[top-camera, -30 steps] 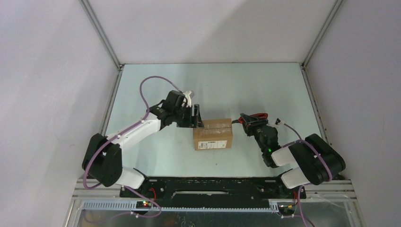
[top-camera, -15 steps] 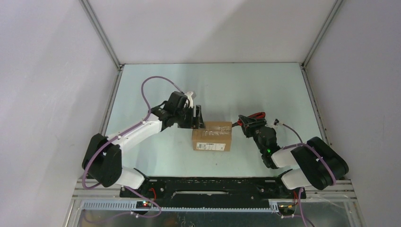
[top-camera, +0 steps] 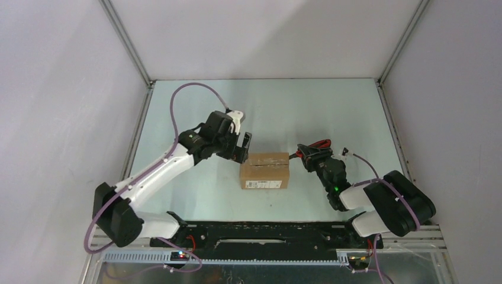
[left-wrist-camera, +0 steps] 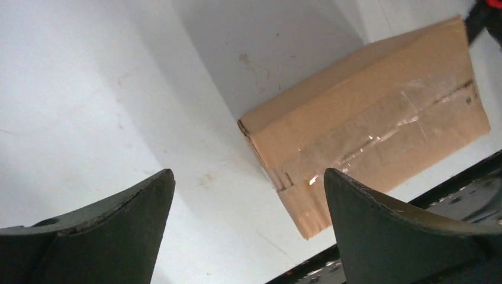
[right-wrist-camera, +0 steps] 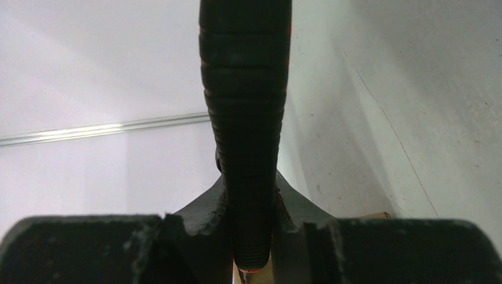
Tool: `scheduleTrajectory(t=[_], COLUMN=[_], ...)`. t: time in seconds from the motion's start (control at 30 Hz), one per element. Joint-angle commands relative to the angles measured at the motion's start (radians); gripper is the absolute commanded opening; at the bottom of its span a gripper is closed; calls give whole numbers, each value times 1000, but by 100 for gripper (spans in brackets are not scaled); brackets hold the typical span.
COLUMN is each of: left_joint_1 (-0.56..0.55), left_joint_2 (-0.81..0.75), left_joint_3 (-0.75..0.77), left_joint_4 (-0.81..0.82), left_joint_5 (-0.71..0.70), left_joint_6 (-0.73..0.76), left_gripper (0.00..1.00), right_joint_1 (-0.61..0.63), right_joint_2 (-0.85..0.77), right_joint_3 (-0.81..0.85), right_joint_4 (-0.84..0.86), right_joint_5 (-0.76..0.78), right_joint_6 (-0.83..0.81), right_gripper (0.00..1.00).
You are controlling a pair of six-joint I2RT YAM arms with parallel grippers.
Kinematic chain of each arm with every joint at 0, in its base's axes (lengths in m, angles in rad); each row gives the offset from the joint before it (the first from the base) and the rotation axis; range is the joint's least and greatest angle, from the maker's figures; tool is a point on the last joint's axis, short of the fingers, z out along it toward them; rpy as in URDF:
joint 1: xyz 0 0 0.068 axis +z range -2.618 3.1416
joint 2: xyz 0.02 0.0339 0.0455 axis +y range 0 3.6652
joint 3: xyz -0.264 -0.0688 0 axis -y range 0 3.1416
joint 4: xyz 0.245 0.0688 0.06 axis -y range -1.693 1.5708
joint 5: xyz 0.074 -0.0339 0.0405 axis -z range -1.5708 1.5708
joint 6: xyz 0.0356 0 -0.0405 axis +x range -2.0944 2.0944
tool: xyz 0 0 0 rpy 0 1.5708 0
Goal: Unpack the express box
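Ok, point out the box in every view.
Top external: box in the centre of the picture.
Left wrist: box at upper right, taped seam showing.
Right wrist: box only a tan sliver at lower right, likely its edge.
Shared landmark: the knife by the box's right end; top right corner in left wrist, centre in right wrist.

express box (left-wrist-camera: 367, 112): matt brown cardboard (glossy tape (left-wrist-camera: 379, 135) on seam) | knife handle (right-wrist-camera: 245, 118): ribbed black plastic | table (top-camera: 331, 106): smooth, scuffed
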Motion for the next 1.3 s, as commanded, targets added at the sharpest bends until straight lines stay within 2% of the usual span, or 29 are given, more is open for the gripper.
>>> scheduleTrajectory(t=[0.0,0.13,0.23,0.43,0.57,0.73,0.93,1.27], left_joint_1=[-116,-296,-389,-464,-488,-506,-513,-521], left_joint_2=[-61,-55,-48,-40,11,32,57,66], left_joint_3=[124,128,73,-65,-110,-202,-257,-303], left_joint_4=[-74,-52,36,237,309,498,617,668], left_joint_5=[-143,-175,-174,-148,-142,-222,-251,-241], left_joint_6=[259,493,626,854,940,999,1000,903], left_gripper=[100,100,100,100,100,100,100,99], right_joint_1=[4,3,2,0,0,-2,0,-11], right_joint_2=[-27,-31,-35,-58,-82,-86,-81,-77], right_joint_3=[10,12,12,14,14,13,13,-1], right_joint_4=[21,16,14,-12,-33,-41,-36,-24], right_joint_5=[14,14,12,3,1,-2,-5,-3], right_joint_6=[-30,-33,-33,-29,-30,-29,-26,-21], right_gripper=[0,0,0,0,0,0,0,0])
